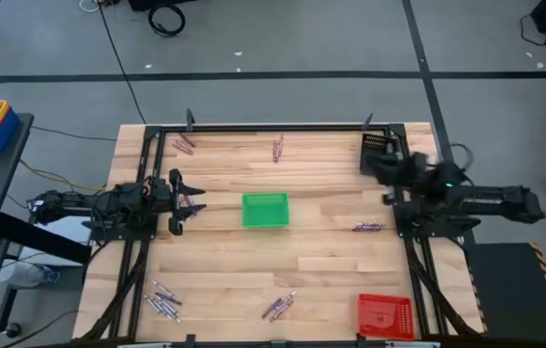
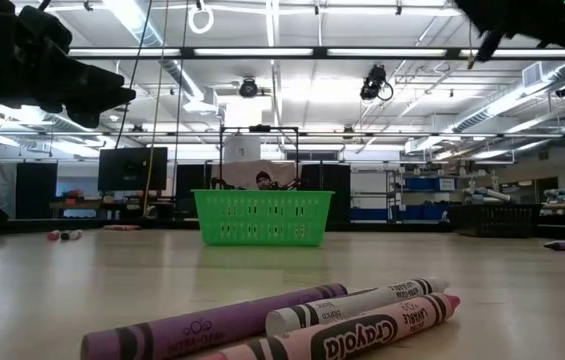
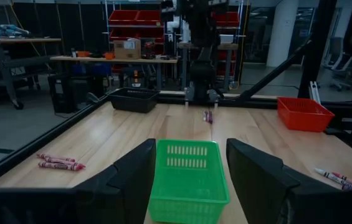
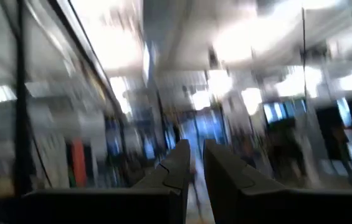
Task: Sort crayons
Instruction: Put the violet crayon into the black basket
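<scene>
Crayons lie flat in small groups on the wooden table: far left (image 1: 185, 145), far middle (image 1: 277, 149), right (image 1: 368, 227), near left (image 1: 164, 300) and near middle (image 1: 279, 305). The near-middle group fills the low view's foreground (image 2: 292, 320). A few crayons (image 1: 192, 204) show by my left gripper (image 1: 178, 202). That gripper is open and empty at the table's left side and points at the green tray (image 1: 265, 210). Its fingers frame the tray (image 3: 188, 177) in the left wrist view. My right gripper (image 4: 197, 165) is shut and empty, raised at the table's far right (image 1: 381, 172) and pointing up into the room.
A red tray (image 1: 386, 314) stands at the near right corner and a dark tray (image 1: 377, 152) at the far right corner. A black frame (image 1: 253, 127) runs along the table's edges. A person shows far behind the green tray (image 2: 262, 179).
</scene>
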Motion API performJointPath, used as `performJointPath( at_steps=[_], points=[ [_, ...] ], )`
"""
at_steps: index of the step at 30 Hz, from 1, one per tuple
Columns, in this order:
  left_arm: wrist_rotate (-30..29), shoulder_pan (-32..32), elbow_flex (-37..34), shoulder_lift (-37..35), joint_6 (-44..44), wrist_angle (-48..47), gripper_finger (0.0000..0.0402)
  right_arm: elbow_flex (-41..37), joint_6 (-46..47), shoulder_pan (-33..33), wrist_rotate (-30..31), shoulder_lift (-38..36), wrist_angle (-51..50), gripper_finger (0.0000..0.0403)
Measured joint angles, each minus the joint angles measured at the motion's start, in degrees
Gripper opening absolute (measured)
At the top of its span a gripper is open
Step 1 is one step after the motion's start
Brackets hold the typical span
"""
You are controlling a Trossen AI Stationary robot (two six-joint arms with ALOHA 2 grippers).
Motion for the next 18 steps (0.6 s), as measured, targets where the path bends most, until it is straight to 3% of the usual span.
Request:
performJointPath(
  at_steps=[4,9,18],
  points=[
    [0.0,0.0,0.0,0.0,0.0,0.0,0.0208,5.6,0.5,0.0,1.2,11.0,-8.9,0.0070],
    [0.0,0.0,0.0,0.0,0.0,0.0,0.0208,15.4,-0.6,0.0,0.9,22.4,-25.9,0.0121],
    [0.0,0.0,0.0,0.0,0.0,0.0,0.0208,37.7,-3.1,0.0,2.0,38.4,-76.1,0.0223]
  ],
)
